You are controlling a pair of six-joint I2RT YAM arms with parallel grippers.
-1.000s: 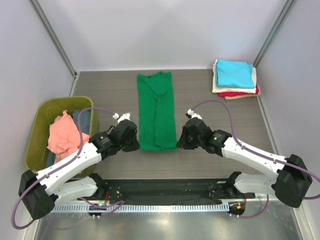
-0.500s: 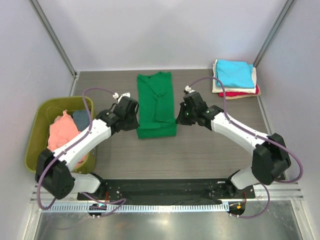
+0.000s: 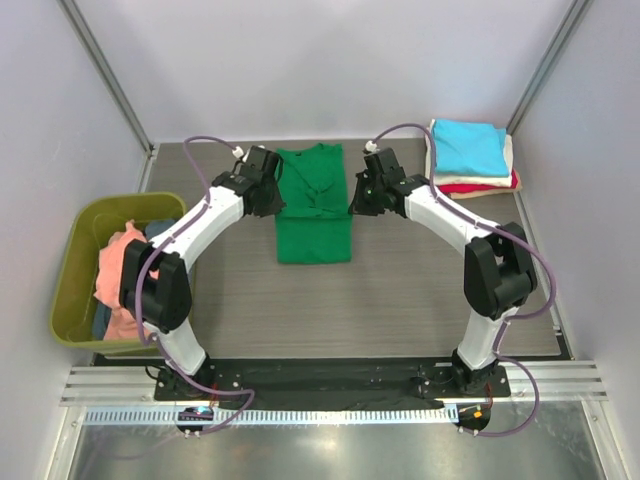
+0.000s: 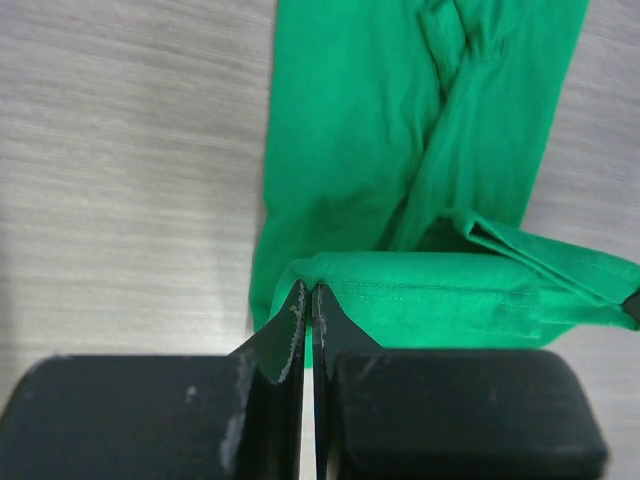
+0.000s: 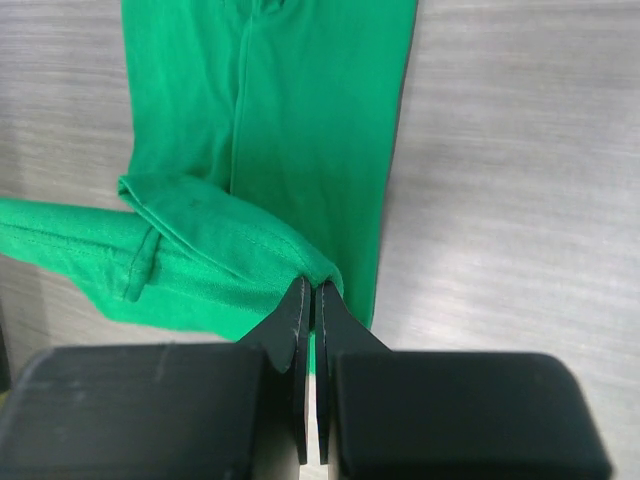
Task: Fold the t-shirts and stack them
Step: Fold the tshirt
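Note:
The bright green t-shirt [image 3: 314, 205] lies in the middle of the table as a long strip, its near end lifted and carried over the far part. My left gripper [image 3: 274, 196] is shut on the hem's left corner [image 4: 305, 272]. My right gripper [image 3: 355, 196] is shut on the hem's right corner [image 5: 322, 270]. Both hold the hem a little above the cloth below. A folded stack with the cyan t-shirt [image 3: 470, 146] on top, cream and red beneath, sits at the far right. The salmon-pink t-shirt [image 3: 120, 268] and a dark blue-grey one [image 3: 160, 234] lie in the tub.
The olive-green plastic tub [image 3: 82, 262] stands at the left edge of the table. Grey walls close in the table at the back and sides. A black rail [image 3: 330, 376] with the arm bases runs along the near edge.
Both grippers have carried the green shirt's near hem away from the arm bases toward the collar, doubling the shirt over. The shirt's visible length has shortened.

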